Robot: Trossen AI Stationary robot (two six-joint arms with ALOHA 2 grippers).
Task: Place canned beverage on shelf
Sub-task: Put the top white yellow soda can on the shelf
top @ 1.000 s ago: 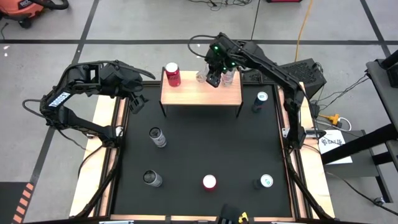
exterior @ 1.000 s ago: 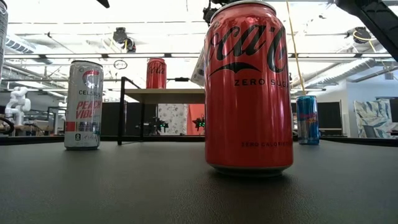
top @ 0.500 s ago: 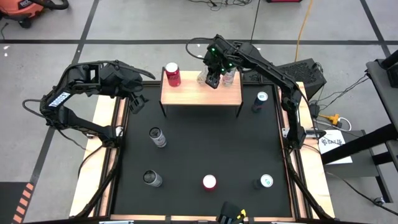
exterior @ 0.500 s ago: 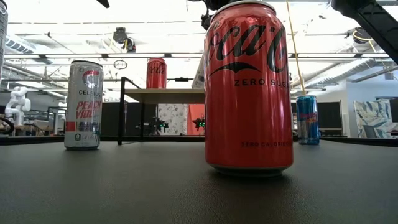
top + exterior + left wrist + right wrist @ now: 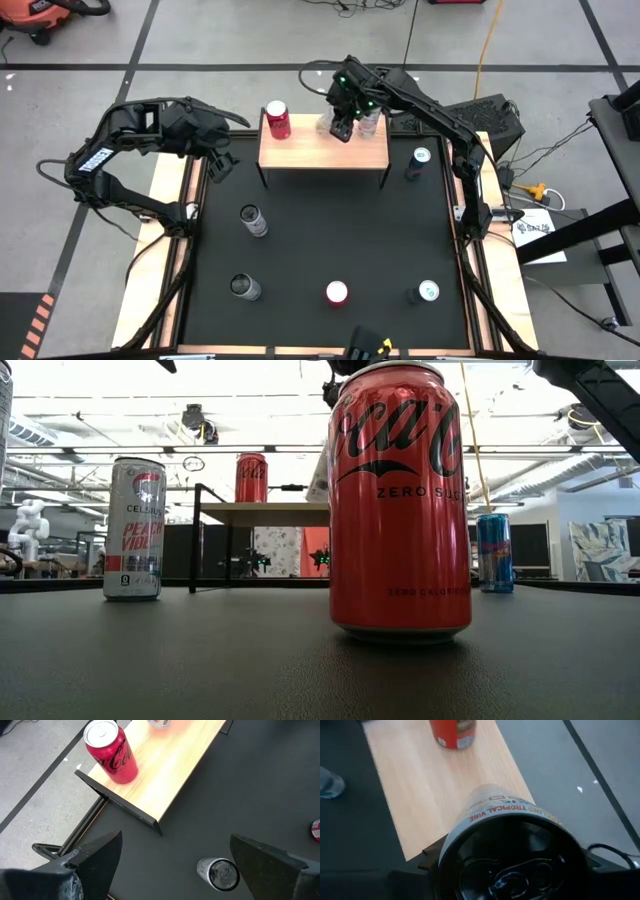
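My right end effector (image 5: 344,127) pinches a pale can (image 5: 507,827) above the shelf (image 5: 322,150); my left end effector (image 5: 172,857) waits spread.

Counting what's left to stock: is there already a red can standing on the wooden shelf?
Yes, in the high view a red can stands upright on the left end of the shelf.

Red can (image 5: 277,119) blocking shelf (image 5: 310,153) left end, right gripper (image 5: 343,126) with pale can (image 5: 500,815) at mid-shelf, another pale can crowding right end
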